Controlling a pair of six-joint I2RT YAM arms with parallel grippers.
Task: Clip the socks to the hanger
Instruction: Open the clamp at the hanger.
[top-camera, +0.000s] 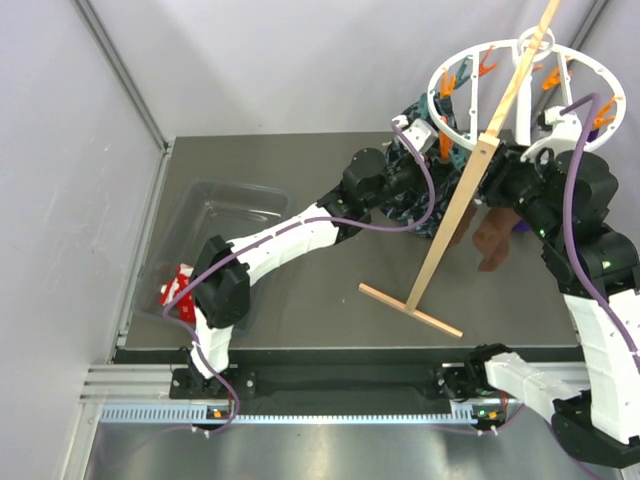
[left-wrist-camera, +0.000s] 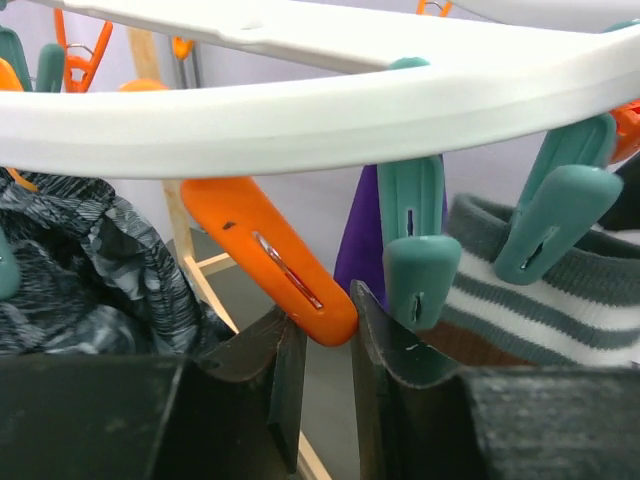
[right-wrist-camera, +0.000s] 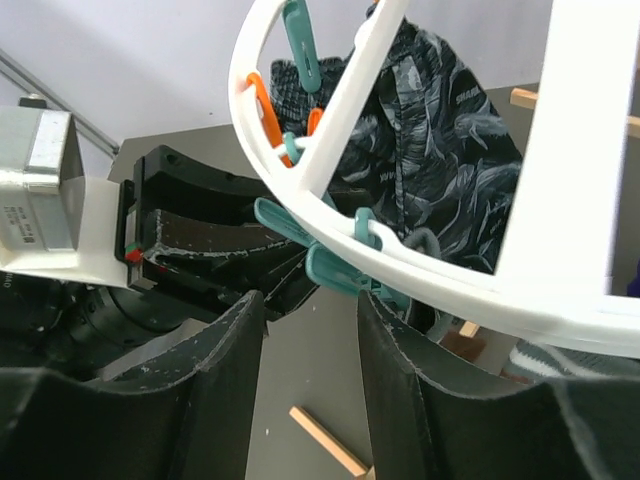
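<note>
Left gripper (left-wrist-camera: 322, 345) pinches the tip of an orange plastic clip (left-wrist-camera: 265, 255) under the round white plastic hanger (left-wrist-camera: 330, 110). Right gripper (right-wrist-camera: 310, 305): jaws spread.

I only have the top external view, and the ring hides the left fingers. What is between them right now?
Observer: In the left wrist view, the lower end of an orange clip sits in the gap between the left fingers. They are squeezing it.
Operator: And the other arm, is it carrying anything?
Observer: No. Its wrist view shows the right fingers open with nothing between them, just below the hanger rim.
Operator: Is the brown sock actually clipped?
Observer: Yes. The left wrist view shows a teal clip biting its grey-and-white striped cuff.
</note>
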